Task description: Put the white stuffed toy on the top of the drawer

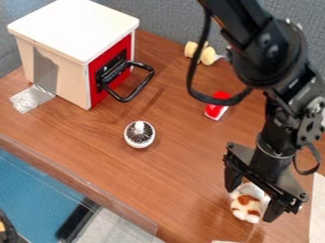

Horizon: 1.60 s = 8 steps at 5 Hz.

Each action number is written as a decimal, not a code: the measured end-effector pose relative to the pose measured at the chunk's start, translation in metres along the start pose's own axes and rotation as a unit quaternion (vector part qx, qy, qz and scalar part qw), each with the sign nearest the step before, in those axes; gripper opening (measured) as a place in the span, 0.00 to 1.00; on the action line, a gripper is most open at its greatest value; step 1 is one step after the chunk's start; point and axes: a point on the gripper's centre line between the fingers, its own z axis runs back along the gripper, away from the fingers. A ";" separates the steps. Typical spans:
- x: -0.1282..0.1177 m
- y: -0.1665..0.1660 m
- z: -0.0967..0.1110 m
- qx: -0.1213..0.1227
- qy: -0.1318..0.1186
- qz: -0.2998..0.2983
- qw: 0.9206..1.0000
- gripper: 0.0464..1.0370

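Evidently, the white stuffed toy with brown patches [243,209] lay at five o'clock on the brown wood-grain table [184,166], between the open fingers of my black two-finger gripper [252,203]. I judged only the lining-up done; grasp, lift and carry towards the white-topped, red-fronted drawer box [75,29] at eleven o'clock remained.

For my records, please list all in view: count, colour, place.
Drawer box: 1, white/beige/red, upper left
Tape: 1, silver, box's side
Round object: 1, black/white, centre left
Small object: 1, red/white, centre right
Plush toy: 1, yellowish, top centre
Stuffed toy: 1, white/brown, at gripper
Table: 1, brown, centre
Partition: 1, grey, behind
Floor: 1, blue/grey, lower left
Edge pieces: 2, white, right, bottom
Arm: 1, black, right
Gripper: 1, black, lower right
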 end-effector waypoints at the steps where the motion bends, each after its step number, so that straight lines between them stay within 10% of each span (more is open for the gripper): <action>1: 0.002 -0.001 -0.008 0.000 0.006 0.003 1.000 0.96; 2: 0.003 -0.004 -0.012 -0.009 0.003 0.007 1.000 0.93; 4: 0.002 0.016 0.011 0.000 -0.011 -0.001 1.000 0.48; 8: -0.012 0.188 0.114 0.001 -0.055 0.090 0.994 0.46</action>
